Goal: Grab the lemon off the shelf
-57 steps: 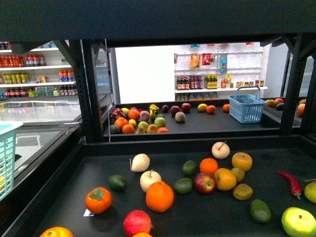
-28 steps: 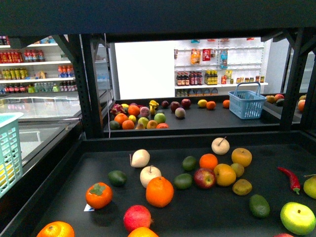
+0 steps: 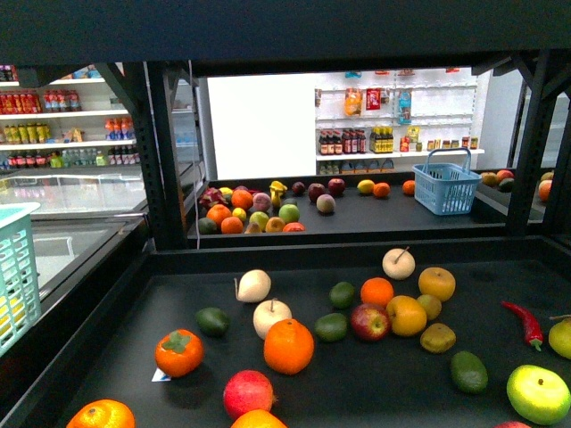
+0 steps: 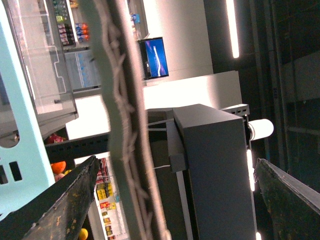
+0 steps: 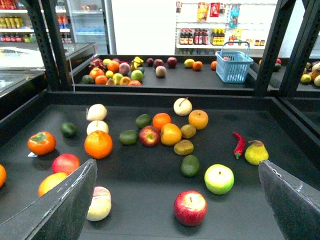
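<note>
The lemon (image 3: 429,306), small, yellow and oval, lies on the near dark tray of the black shelf (image 3: 169,267), between two larger yellow-orange fruits and a dull lumpy fruit. It also shows in the right wrist view (image 5: 188,131). My right gripper (image 5: 177,210) is open and empty, above the front of the tray and well short of the lemon. My left gripper (image 4: 175,205) is open and empty and points up at the ceiling, away from the tray. Neither arm shows in the front view.
Many fruits lie on the tray: an orange (image 3: 288,346), a red apple (image 5: 190,207), a green apple (image 5: 219,178), a red chilli (image 3: 525,325). A teal basket (image 3: 16,267) stands at the left. A far tray holds more fruit and a blue basket (image 3: 445,189).
The front view shifted slightly between one second and half a second ago, then held still. The fruits have not moved.
</note>
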Robot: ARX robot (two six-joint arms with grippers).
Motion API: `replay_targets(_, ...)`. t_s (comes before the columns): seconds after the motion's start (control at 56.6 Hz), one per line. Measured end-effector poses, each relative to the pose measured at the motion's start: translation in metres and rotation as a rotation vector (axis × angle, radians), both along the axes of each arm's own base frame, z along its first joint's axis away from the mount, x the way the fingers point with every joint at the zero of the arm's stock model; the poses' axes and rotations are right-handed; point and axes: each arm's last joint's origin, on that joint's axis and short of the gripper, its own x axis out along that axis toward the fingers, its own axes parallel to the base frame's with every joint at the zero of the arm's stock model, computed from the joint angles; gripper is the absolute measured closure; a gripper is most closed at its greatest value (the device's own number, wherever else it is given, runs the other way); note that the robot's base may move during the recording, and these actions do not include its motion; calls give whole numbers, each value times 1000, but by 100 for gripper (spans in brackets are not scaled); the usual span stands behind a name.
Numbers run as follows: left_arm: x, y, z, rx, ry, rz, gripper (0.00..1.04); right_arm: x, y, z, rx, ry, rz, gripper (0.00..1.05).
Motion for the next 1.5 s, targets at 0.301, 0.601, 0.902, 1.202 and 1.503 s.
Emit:
replay_targets(0.301, -44, -12, 18, 92, 311, 67, 8, 0, 0, 0, 0, 0, 0, 7)
replay_targets(0.601, -122, -54, 34, 443, 687, 169, 8, 0, 0, 0, 0, 0, 0, 7)
replay_targets(0.902, -235, -155, 37, 833, 765, 187, 8, 0, 0, 0, 0, 0, 0, 7)
replay_targets(1.202, -273, -191, -21, 1329, 529, -40, 66, 0, 0, 0, 0, 0, 0, 7)
replay_targets(1.503, -274, -169, -33, 1340, 520, -22, 102, 0, 0, 0, 0, 0, 0, 7)
